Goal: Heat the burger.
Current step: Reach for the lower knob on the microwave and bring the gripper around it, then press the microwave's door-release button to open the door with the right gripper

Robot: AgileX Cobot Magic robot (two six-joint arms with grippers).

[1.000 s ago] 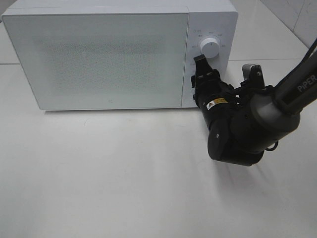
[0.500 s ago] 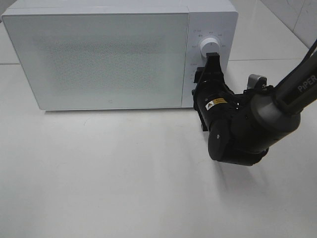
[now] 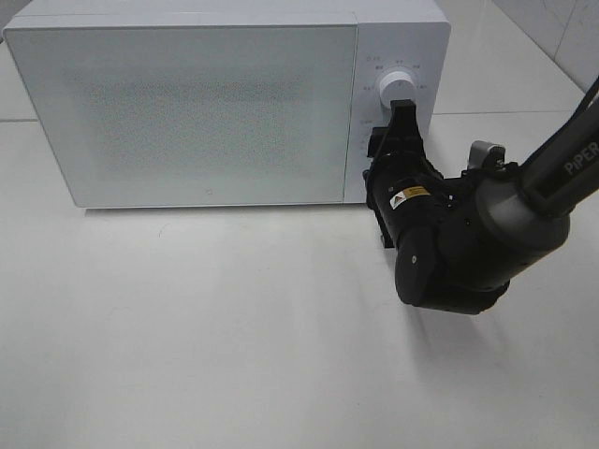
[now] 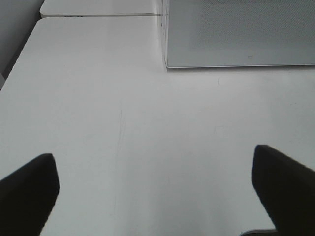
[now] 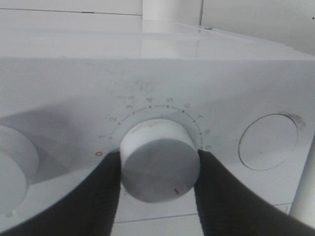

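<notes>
R gripper (image 5: 158, 164) is clamped on timer knob (image 5: 153, 140), pinched from both sides, jaws roughly half apart (knob fills the gap). L gripper (image 4: 152, 155) is wide apart and empty, hovering over table (image 4: 123, 98) in front of mw (image 3: 402, 37). Door (image 3: 187, 112) is shut. No burger visible in any cam; my guess is it's inside behind the frosted door, can't confirm.

Step in hand, imo: dial in heat time. To do it well:
- Spin wrist about the knob's own axis, no side load, or the grip walks off the rim.
- Watch red tick (image 5: 174, 190) vs scale (image 5: 150, 101). It sits off the red 0 (image 5: 98, 153), exact setting unclear.
- Short time is enough.
- Don't shove fwd, mw could slide.
- Then open and back straight out.
</notes>
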